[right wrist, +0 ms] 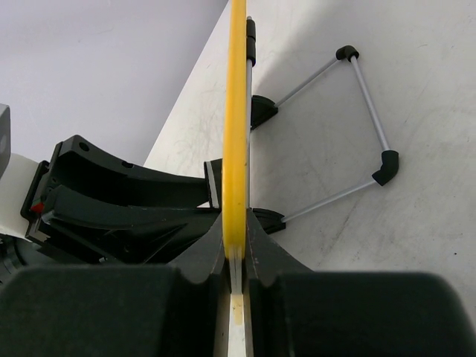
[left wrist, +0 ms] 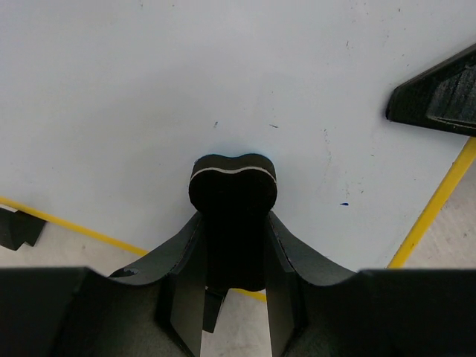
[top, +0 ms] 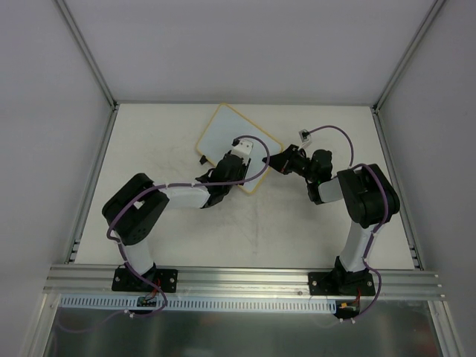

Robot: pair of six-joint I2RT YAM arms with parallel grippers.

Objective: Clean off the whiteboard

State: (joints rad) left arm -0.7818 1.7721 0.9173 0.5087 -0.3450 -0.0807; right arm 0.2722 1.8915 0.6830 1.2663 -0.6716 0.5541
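The whiteboard (top: 227,137) lies tilted at the back middle of the table, white with a yellow frame. My left gripper (top: 239,160) is over its near part, shut on the black bone-shaped eraser (left wrist: 233,195), whose head rests on the white surface (left wrist: 186,82). The surface is nearly bare, with a small blue speck (left wrist: 344,203). My right gripper (top: 277,161) is shut on the board's yellow right edge (right wrist: 236,126), seen edge-on in the right wrist view. Its tip (left wrist: 439,93) shows in the left wrist view.
A wire stand (right wrist: 357,126) with black corner pieces is folded out beneath the board. A small white camera is mounted on the right arm. Metal rails (top: 97,171) bound the table at the sides.
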